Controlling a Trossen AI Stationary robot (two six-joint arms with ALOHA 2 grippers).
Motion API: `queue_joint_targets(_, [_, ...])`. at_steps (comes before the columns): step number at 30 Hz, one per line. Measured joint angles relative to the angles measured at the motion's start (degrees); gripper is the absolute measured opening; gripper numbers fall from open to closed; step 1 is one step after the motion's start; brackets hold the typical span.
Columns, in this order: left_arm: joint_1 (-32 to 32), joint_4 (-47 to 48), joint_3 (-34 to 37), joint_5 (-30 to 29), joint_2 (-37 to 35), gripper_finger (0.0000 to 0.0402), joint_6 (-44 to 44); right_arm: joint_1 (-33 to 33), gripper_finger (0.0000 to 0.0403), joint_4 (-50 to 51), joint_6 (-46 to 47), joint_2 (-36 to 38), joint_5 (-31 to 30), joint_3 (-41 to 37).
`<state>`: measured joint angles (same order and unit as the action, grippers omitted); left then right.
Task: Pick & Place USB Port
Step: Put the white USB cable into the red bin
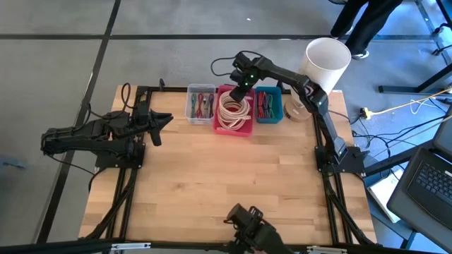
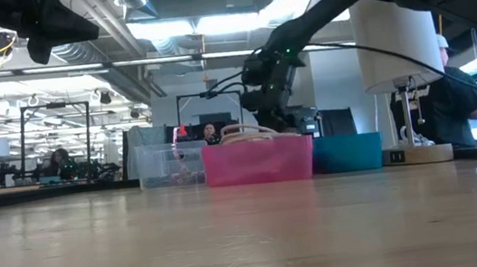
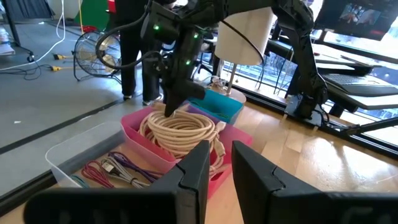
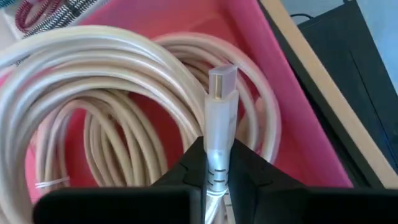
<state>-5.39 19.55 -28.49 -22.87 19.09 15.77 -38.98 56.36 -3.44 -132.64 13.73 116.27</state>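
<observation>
Coiled cream-white USB cables [image 1: 234, 111] lie in the pink bin [image 1: 243, 128], which stands at the table's far edge between a clear bin [image 1: 201, 103] and a teal bin [image 1: 269, 106]. My right gripper [image 4: 216, 163] reaches down into the pink bin and is shut on a cream cable's plug [image 4: 221, 109]. The same coil [image 3: 180, 129] and the right gripper [image 3: 176, 102] show in the left wrist view. My left gripper [image 3: 215, 163] waits above the table's left side, fingers slightly apart, touching nothing. My right gripper pinches the cream cable's plug housing [image 4: 217, 149] between its two fingers, which lie along it. The metal USB tip [image 4: 222, 79] sticks out past the fingertips. The fingers come from above, slanting down into the pink bin. The cable's coil [image 4: 93, 74] rests in the bin.
The clear bin holds coloured cables [image 3: 118, 167], and so does the teal bin. A white lamp [image 1: 326, 60] stands at the far right corner on a round base [image 2: 416, 154]. The wooden tabletop [image 1: 226, 176] stretches bare in front of the bins. A person [image 2: 444, 99] stands beyond the table.
</observation>
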Motion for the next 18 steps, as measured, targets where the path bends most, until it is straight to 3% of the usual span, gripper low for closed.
queue_joint_targets(3, [0.0,0.0,0.0,0.0,0.0,0.0061,0.0,-0.2,0.0055,-0.3,0.0,0.0,-0.3,0.0])
queue_joint_targets(12, [0.0,0.0,0.0,0.0,0.0,0.0061,0.0,-0.3,0.0215,0.3,1.7,0.0,1.4,-0.1])
queue_joint_targets(18, [0.0,0.0,0.0,0.0,0.0,0.0061,0.0,-0.4,0.0253,4.1,1.5,0.1,1.2,5.5])
